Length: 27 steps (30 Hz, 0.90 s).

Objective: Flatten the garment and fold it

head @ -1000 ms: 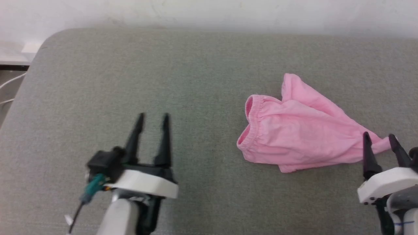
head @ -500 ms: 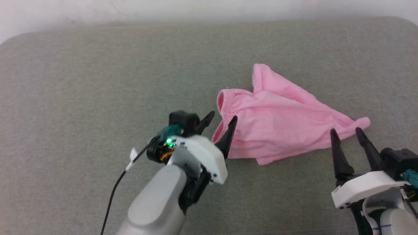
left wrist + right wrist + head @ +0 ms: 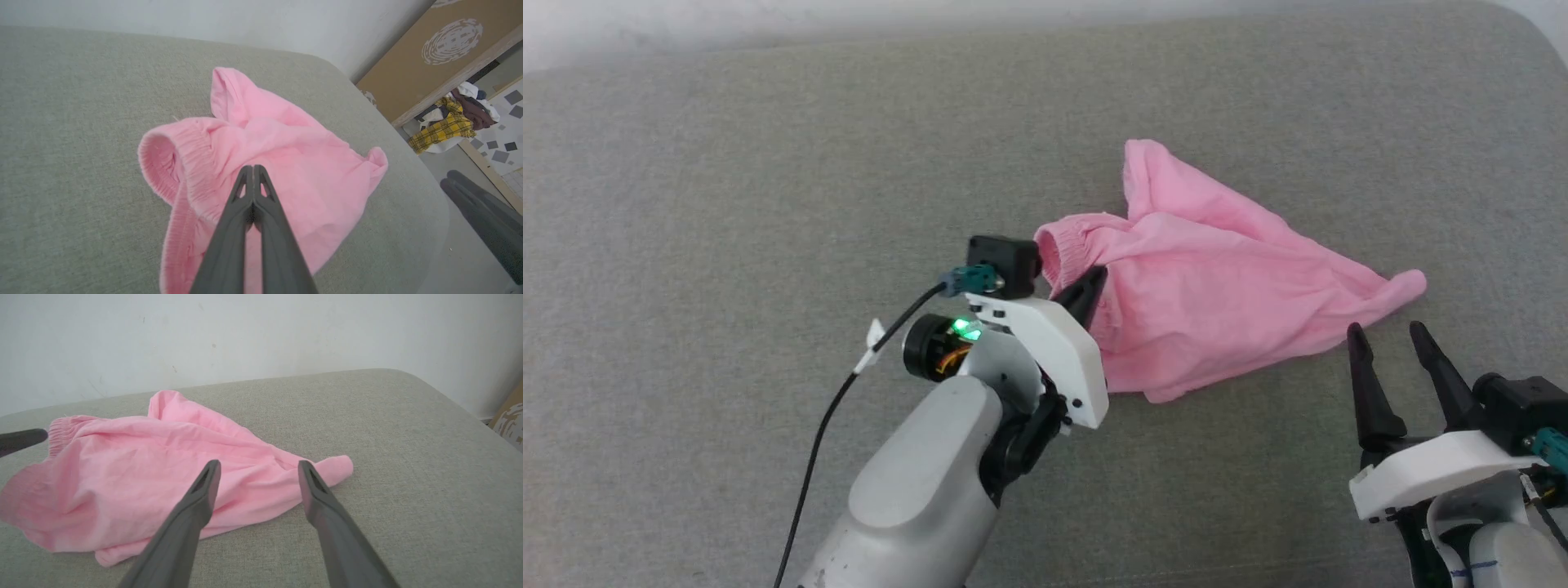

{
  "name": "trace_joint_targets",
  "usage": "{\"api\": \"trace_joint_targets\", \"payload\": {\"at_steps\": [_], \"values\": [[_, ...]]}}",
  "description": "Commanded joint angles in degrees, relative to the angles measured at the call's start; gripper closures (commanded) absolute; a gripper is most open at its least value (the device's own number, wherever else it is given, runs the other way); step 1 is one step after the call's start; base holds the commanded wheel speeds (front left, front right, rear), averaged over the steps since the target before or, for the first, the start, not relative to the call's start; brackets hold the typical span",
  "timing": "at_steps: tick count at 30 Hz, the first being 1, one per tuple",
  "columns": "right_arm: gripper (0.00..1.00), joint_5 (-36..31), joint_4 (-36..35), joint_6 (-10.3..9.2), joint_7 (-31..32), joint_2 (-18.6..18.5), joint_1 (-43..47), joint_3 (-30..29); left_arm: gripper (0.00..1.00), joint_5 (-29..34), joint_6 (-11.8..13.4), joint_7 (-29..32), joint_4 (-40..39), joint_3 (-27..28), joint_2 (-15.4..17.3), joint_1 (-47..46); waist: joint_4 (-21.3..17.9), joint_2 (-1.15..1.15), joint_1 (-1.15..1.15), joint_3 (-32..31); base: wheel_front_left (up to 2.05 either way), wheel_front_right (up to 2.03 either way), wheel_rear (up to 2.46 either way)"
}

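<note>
The light-pink garment (image 3: 1225, 286) lies crumpled on the grey padded surface, its gathered waistband (image 3: 192, 155) towards the left and one corner trailing right. My left gripper (image 3: 1090, 286) is shut above the cloth just behind the waistband; in the left wrist view its fingertips (image 3: 253, 168) meet over the pink fabric (image 3: 294, 155). My right gripper (image 3: 1387, 333) stands open just short of the garment's right corner (image 3: 339, 467), touching nothing. In the right wrist view the garment (image 3: 143, 457) spreads ahead of that gripper (image 3: 257, 465), with a left finger (image 3: 20, 439) at the left edge.
The grey padded surface (image 3: 727, 204) stretches wide to the left and ends in a rounded right edge (image 3: 425, 183). A black cable (image 3: 825, 433) hangs from the left wrist. Beyond the edge stand a brown board (image 3: 416, 61) and a heap of clothes (image 3: 445, 126).
My left gripper has swung right to the waistband and shut above it; the cloth there still lies on the surface. The head camera has panned right. The right gripper stays open.
</note>
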Motion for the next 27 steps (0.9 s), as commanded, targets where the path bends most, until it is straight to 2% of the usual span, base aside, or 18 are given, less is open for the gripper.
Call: {"api": "trace_joint_targets", "payload": {"at_steps": [1, 8, 13, 14, 15, 16, 20, 21, 25, 27], "values": [[0.00, 0.2, 0.0, -0.05, -0.3, 0.1, -1.0, 0.0, 1.00, -0.1, 0.0, -1.6, -0.8, 0.7, 0.3, 1.0, 0.9, 0.00, -0.01, -0.1, 0.00, 0.00, 0.00], [0.00, -0.8, -0.9, -0.05, 0.4, 0.1, -1.4, 0.0, 1.00, -1.2, 3.5, -9.7, -4.5, 7.3, 4.4, 6.0, 4.1, 0.00, -0.01, -0.7, 0.00, 0.00, 0.00], [0.00, -1.1, -1.2, -0.05, 1.2, 0.1, -1.0, 0.1, 1.00, -2.9, 3.0, -9.2, -6.3, 8.3, 6.2, 9.3, 5.6, 0.00, -0.01, -1.3, 0.00, 0.00, 0.00], [0.00, -1.2, -1.2, -0.05, 1.3, 0.1, -1.0, 0.1, 0.71, -3.4, 2.4, -9.0, -6.7, 8.1, 6.0, 9.7, 5.8, 0.00, -0.01, -1.5, 0.00, 0.00, 0.00], [0.00, -1.2, -1.2, -0.05, 1.4, 0.1, -1.0, 0.2, 0.26, -3.7, 1.8, -8.8, -7.1, 7.7, 5.8, 9.9, 5.9, 0.00, -0.01, -1.6, 0.00, 0.00, 0.00], [0.00, -1.2, -1.2, -0.05, 1.5, 0.1, -1.0, 0.3, 0.00, -3.7, 1.0, -8.5, -7.3, 6.9, 5.6, 9.9, 5.9, 0.00, -0.01, -1.7, 0.00, 0.00, 0.00], [0.00, -1.0, -1.1, -0.05, 1.9, 0.1, -1.2, 1.3, 0.00, -3.1, -3.1, -5.9, -7.3, 2.2, 5.1, 9.3, 5.1, 0.00, -0.01, -2.2, 0.00, 0.00, 0.00], [0.00, -1.0, -1.1, -0.05, 1.9, 0.1, -1.2, 1.3, 0.00, -3.1, -3.1, -5.9, -7.3, 2.2, 5.1, 9.3, 5.1, 0.00, -0.01, -2.2, 0.00, 0.00, 0.00], [0.00, -0.8, -1.0, -0.05, 1.8, 0.1, -1.0, 1.4, 0.00, -2.4, -6.1, -3.0, -6.7, -2.0, 4.6, 8.7, 3.8, 0.00, -0.01, -2.5, 0.00, 0.00, 0.00], [0.00, -0.8, -1.0, -0.05, 1.8, 0.1, -0.8, 1.4, 0.00, -1.5, -6.2, -2.0, -6.0, -3.3, 4.6, 8.2, 3.1, 0.00, -0.01, -2.5, 0.00, 0.00, 0.00]]}}
